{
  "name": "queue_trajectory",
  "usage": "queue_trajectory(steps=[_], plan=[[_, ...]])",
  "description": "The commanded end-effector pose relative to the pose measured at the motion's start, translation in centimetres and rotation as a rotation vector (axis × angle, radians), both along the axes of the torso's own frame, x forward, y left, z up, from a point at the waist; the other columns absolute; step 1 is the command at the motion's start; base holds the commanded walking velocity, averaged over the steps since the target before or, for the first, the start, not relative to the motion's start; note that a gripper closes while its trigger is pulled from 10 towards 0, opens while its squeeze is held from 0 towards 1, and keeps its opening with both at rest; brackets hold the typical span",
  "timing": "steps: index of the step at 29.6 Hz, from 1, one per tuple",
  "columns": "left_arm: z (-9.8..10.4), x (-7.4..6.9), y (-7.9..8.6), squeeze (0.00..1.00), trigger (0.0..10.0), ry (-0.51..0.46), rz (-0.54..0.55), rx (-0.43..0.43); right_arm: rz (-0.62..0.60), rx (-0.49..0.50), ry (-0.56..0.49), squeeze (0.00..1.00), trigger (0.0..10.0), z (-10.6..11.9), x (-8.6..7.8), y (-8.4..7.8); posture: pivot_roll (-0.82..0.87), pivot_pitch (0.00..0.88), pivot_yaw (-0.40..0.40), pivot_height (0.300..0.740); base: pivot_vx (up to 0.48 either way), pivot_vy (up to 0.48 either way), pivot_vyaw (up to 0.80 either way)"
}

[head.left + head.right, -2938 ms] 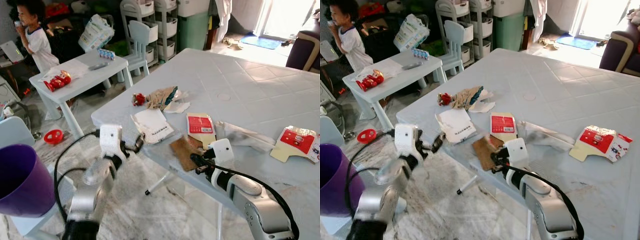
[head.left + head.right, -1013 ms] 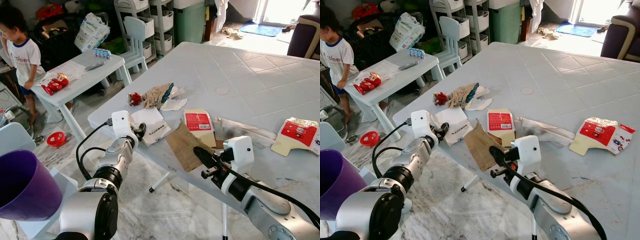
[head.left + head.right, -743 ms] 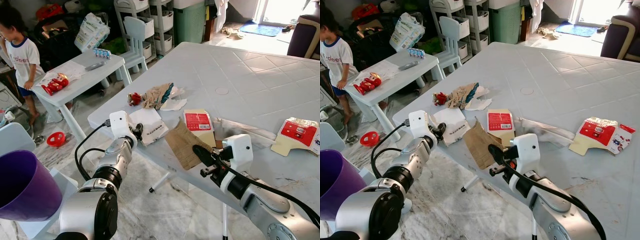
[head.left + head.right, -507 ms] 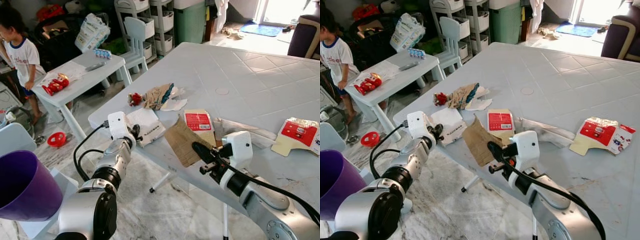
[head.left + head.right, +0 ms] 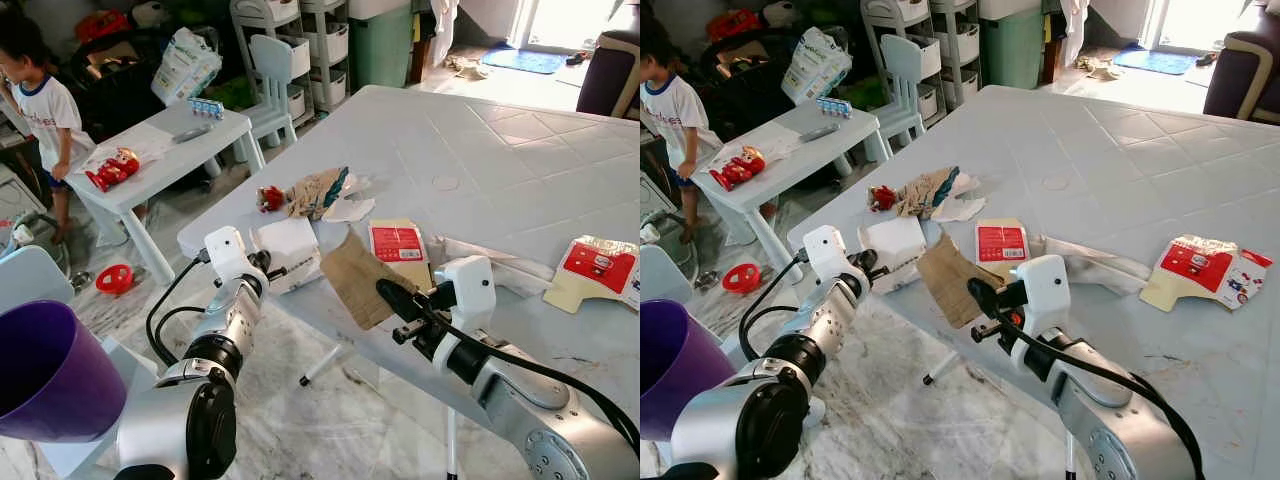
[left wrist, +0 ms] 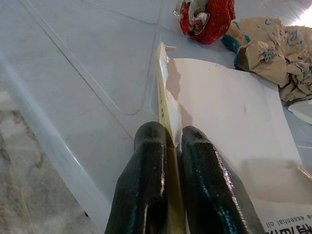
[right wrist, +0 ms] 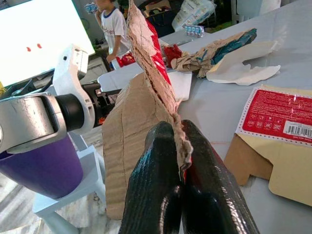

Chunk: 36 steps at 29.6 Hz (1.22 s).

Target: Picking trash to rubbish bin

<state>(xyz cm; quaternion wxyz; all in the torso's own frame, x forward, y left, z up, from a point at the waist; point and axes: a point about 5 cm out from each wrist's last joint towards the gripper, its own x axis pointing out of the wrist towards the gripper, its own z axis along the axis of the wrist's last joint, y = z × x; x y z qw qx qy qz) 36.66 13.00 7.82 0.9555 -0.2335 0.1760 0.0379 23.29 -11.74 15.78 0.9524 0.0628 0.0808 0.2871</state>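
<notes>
At the far left a purple bin (image 5: 50, 375) sits low beside the grey table (image 5: 480, 150), and a person (image 5: 45, 105) stands by a small white table (image 5: 165, 150) beyond it. The left gripper (image 6: 168, 161) has its two fingers pressed together on the near edge of a white sheet of paper (image 5: 290, 245) at the table's left near corner, just near of a red wrapper (image 5: 270, 197) and a crumpled brown wrapper (image 5: 320, 190). To its right the right gripper (image 7: 178, 161) is clamped on a torn piece of brown cardboard (image 5: 358, 278), held tilted up off the table edge just left of a red-labelled carton (image 5: 400, 245), with another red-and-cream carton (image 5: 592, 272) lying at the far right.
</notes>
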Motion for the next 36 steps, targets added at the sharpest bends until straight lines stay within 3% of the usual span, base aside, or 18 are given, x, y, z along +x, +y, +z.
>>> queue_trajectory(steps=[1, 14, 19, 26, 30, 32, 36], plan=[[-0.8, -0.5, 0.4, 0.0, 0.0, 0.027, 0.022, 0.005, 0.005, -0.005, -0.006, 0.0, 0.0, 0.0, 0.3, 0.1, -0.21, 0.0, 0.096, 0.74, 0.0, 0.0, 0.0], [0.6, 0.1, 0.1, 0.0, 0.0, -0.079, 0.029, 0.023, 0.013, -0.008, -0.016, 0.0, 0.0, -0.1, 0.6, 0.3, -0.21, 0.0, 0.092, 0.74, 0.0, 0.0, 0.0], [2.5, 0.9, -0.2, 0.0, 0.0, -0.19, -0.002, 0.108, 0.006, -0.011, -0.025, 0.0, 0.0, 0.0, 0.8, 0.2, -0.2, 0.0, 0.093, 0.74, 0.0, 0.0, 0.0], [6.4, 1.4, -0.4, 0.0, 0.0, -0.444, -0.054, 0.281, -0.055, 0.017, -0.057, 0.0, 0.0, 0.3, 1.6, -0.1, -0.17, 0.0, 0.094, 0.74, 0.0, 0.0, 0.0], [6.6, 1.1, 0.4, 0.0, 0.0, -0.476, -0.042, 0.312, -0.082, 0.023, -0.071, 0.0, 0.0, 0.5, 2.1, -0.1, -0.16, 0.0, 0.095, 0.74, 0.0, 0.0, 0.0], [6.3, 0.2, 1.3, 0.0, 0.0, -0.517, -0.058, 0.384, -0.122, 0.027, -0.093, 0.0, 0.0, 0.7, 2.6, -0.4, -0.14, 0.0, 0.092, 0.74, 0.0, 0.0, 0.0], [6.1, -0.4, 1.5, 0.0, 0.0, -0.529, -0.071, 0.406, -0.14, 0.03, -0.1, 0.0, 0.0, 0.7, 2.8, -0.5, -0.14, 0.0, 0.092, 0.74, 0.0, 0.0, 0.0]])
